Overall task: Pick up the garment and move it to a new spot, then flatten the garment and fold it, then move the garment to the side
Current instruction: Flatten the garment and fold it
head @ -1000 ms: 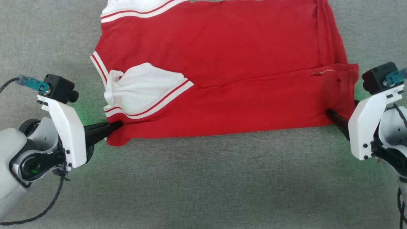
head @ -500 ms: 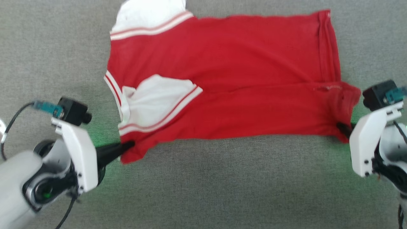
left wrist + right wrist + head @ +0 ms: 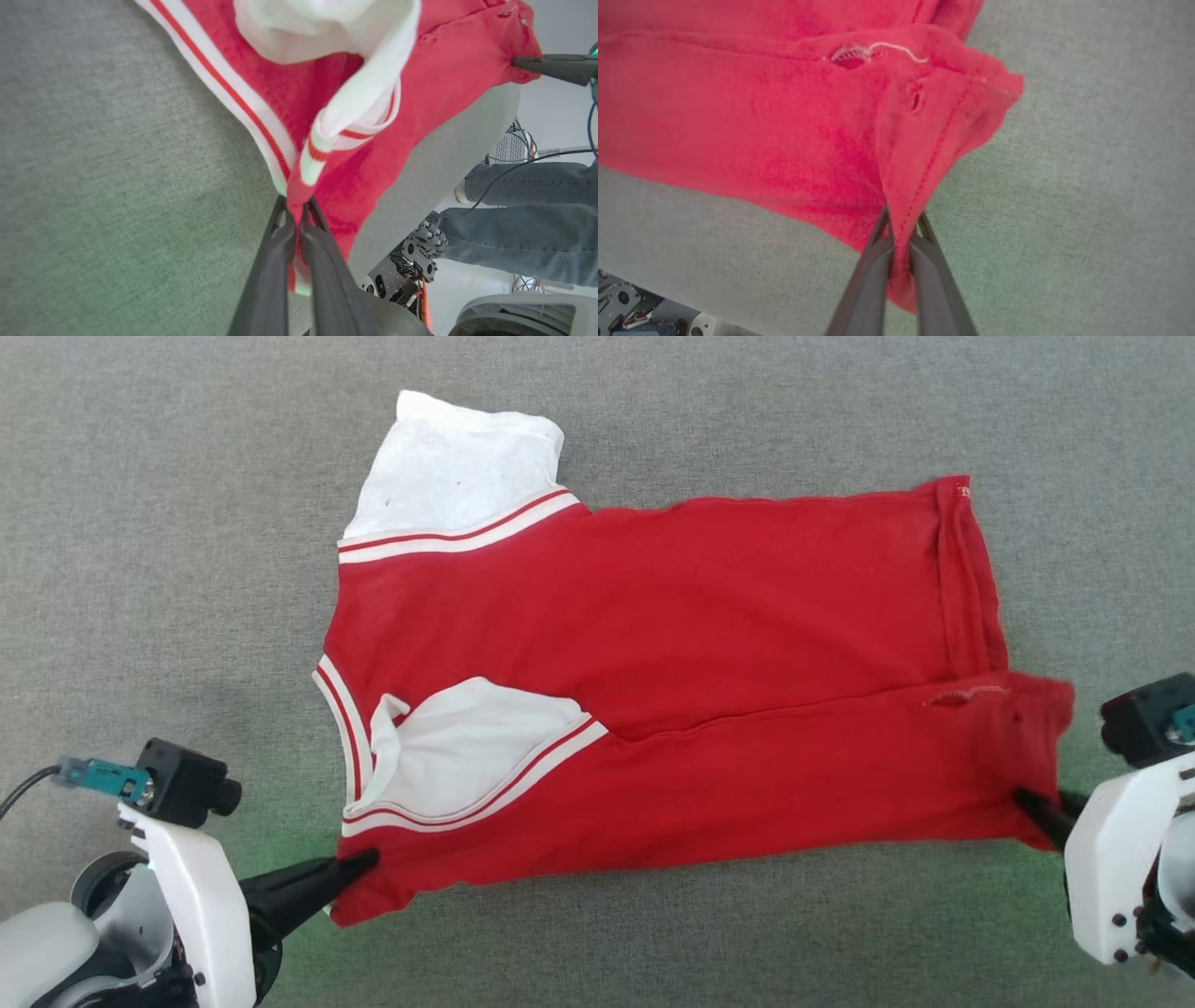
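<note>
The garment (image 3: 672,644), a red jersey with white sleeve panels and striped trim, lies spread on the grey cloth surface (image 3: 187,523) with its near strip folded over. My left gripper (image 3: 359,866) is shut on its near left corner (image 3: 299,196), the fabric pinched between the dark fingers (image 3: 273,266). At the near right corner (image 3: 901,219) my right gripper (image 3: 1027,798) is shut on the hem, fabric squeezed between its fingers (image 3: 868,280). One white sleeve (image 3: 457,467) points away at the far left; the other (image 3: 467,747) lies folded onto the red body.
Grey cloth surrounds the garment on all sides. In the left wrist view a person's legs in jeans (image 3: 523,224), cables and equipment (image 3: 416,266) stand beyond the table edge, and the other arm's fingers (image 3: 551,65) pinch the far corner.
The right gripper has shut on the right hem corner. The picture has shifted as the camera moved; the garment now sits lower in view, with both grippers holding its near corners.
</note>
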Controlling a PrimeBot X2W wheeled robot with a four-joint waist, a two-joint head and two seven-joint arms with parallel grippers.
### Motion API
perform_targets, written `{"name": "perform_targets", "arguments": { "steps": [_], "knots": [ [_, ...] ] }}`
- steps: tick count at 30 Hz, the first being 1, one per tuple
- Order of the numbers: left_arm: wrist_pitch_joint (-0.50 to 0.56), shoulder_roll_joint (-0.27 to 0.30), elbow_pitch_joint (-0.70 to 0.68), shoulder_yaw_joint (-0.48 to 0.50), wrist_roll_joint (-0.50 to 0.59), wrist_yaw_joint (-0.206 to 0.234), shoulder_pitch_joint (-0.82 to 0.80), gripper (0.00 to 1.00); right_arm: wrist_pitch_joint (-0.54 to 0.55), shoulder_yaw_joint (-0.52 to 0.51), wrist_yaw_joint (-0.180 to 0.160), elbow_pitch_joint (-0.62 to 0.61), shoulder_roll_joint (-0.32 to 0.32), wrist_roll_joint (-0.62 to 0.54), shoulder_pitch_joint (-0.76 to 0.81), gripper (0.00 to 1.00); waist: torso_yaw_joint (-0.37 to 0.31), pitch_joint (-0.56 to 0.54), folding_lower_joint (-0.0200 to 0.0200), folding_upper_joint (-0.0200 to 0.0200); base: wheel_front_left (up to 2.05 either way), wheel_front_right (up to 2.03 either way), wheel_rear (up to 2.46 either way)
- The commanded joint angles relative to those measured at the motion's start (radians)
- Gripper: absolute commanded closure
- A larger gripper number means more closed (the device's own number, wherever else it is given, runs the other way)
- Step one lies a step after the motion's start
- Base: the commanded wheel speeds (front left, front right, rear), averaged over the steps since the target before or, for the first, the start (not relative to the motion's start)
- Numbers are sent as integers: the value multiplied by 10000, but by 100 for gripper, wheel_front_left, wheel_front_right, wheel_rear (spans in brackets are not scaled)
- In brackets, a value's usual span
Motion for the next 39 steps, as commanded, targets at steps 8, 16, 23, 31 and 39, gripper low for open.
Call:
{"name": "perform_targets", "arguments": {
  "steps": [8, 16, 23, 31, 39],
  "knots": [
    [-1252, 233, -11, 661, -9, 355, 81, 0, -1693, -212, -16, -178, 829, -693, -748, 0, -167, -13, 0, 0, 0, 0, 0],
    [-3620, -278, 1538, 1979, 534, 969, -690, 0, -5742, 383, -16, 469, 1964, -1841, -1806, 0, -814, 197, 0, 0, 0, 0, 0],
    [-3574, -1023, 3826, 2460, 1695, 1096, -2643, 0, -8391, 628, -16, 1093, 3128, -2351, -2183, 0, -1782, 582, 0, 0, 0, 0, 0],
    [-140, -1474, 6042, 1894, 2103, 341, -5434, 0, -8851, 827, -16, 1311, 3523, -2403, -2218, 0, -2724, 1245, 0, 0, 0, 0, 0],
    [4162, -1512, 7411, 1333, 1339, 40, -7141, 0, -8733, 1198, -16, 1634, 3647, -2265, -2406, 0, -3249, 1895, 0, 0, 0, 0, 0]
  ]
}}
